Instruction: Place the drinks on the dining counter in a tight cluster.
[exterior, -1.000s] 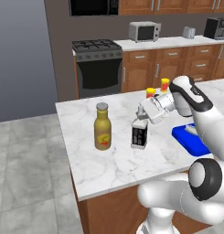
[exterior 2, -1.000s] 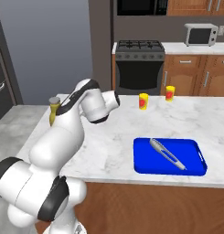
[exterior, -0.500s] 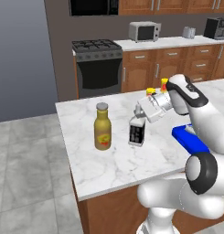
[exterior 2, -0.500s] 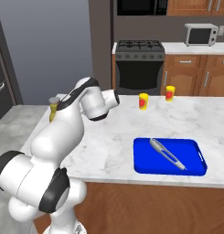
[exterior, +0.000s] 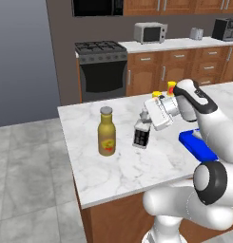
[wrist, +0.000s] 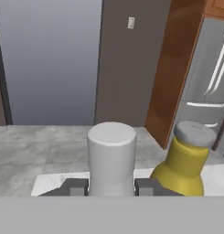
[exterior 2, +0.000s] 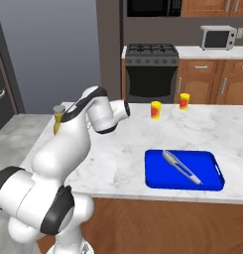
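From the left base view we see the claw (exterior: 144,115) clamped on the neck of the small dark square bottle (exterior: 141,135), which is held tilted just above the white marble counter (exterior: 113,168), near its left end, just to the right of the tall mustard-yellow bottle (exterior: 106,131). That view lets us see the yellow bottle's red-and-yellow label, though we cannot read any writing on it. The hand view adds what the base views hide: a pale grey cap (wrist: 112,153) sits squarely between the two dark fingers (wrist: 74,186), touching both, with the yellow bottle's grey cap just beside. The right base view gives us a blue tray (exterior 2: 185,171) holding a silver utensil (exterior 2: 181,166), and two small yellow cups (exterior 2: 155,109) farther back.
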